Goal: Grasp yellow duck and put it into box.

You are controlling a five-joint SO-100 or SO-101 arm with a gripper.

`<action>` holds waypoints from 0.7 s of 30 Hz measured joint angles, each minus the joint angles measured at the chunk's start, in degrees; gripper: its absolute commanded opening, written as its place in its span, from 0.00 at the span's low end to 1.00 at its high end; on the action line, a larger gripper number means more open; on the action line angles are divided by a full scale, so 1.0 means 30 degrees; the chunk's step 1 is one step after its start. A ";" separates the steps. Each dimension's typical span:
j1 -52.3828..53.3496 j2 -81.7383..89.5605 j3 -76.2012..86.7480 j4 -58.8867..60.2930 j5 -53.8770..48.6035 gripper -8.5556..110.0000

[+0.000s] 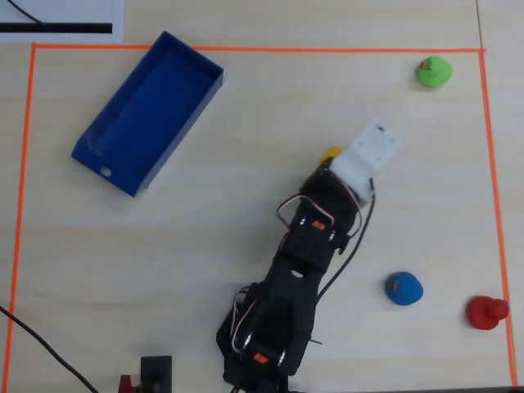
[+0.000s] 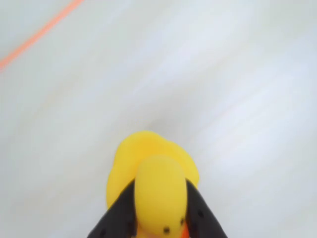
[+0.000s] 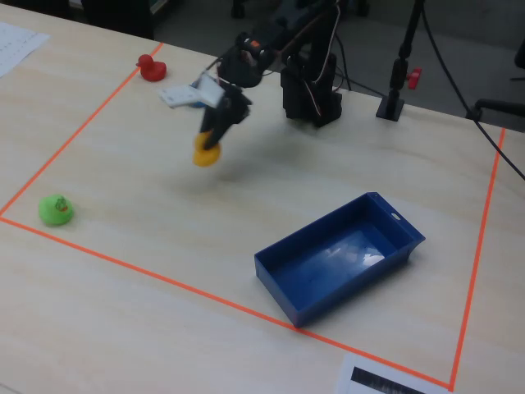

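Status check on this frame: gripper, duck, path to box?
Gripper shut on yellow duck, lifted off table. Box empty, off to the side. Nothing between.

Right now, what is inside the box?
Nothing: the box shows only its bare blue floor in the overhead and fixed views. The near wall hides a thin strip of floor in the fixed view. The yellow duck is clamped in the end effector, off the table.

The black 5-joint arm (image 3: 305, 57) reached out from its base, its wrist bent downward and carrying a white camera mount (image 1: 370, 150). The black 2-finger end effector (image 3: 208, 146) pointed down, raised clear of the surface. In the wrist view its 2 dark fingers (image 2: 197, 213) were clamped on either side of the small rounded yellow rubber duck (image 2: 153, 183).
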State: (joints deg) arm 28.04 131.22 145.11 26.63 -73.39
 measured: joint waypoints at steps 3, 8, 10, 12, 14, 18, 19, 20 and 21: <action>-0.2812 0.2197 0.0029 0.3047 0.0850 0.07; -0.8438 0.3398 -0.0791 0.4980 0.1934 0.07; -1.0635 0.2754 -0.2285 0.5215 0.2344 0.07; -1.2773 0.1465 -0.4277 0.5566 0.2813 0.07; -1.4502 -0.0117 -0.6445 0.5801 0.3252 0.07; -1.6992 -0.4043 -1.1455 0.6475 0.3779 0.07; -1.7344 -0.5156 -1.2744 0.6650 0.3809 0.07; -1.7607 -0.6182 -1.3975 0.6768 0.3809 0.07; -1.7754 -0.7236 -1.5176 0.6855 0.3809 0.07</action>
State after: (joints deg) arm -25.22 109.51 99.58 47.20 -61.96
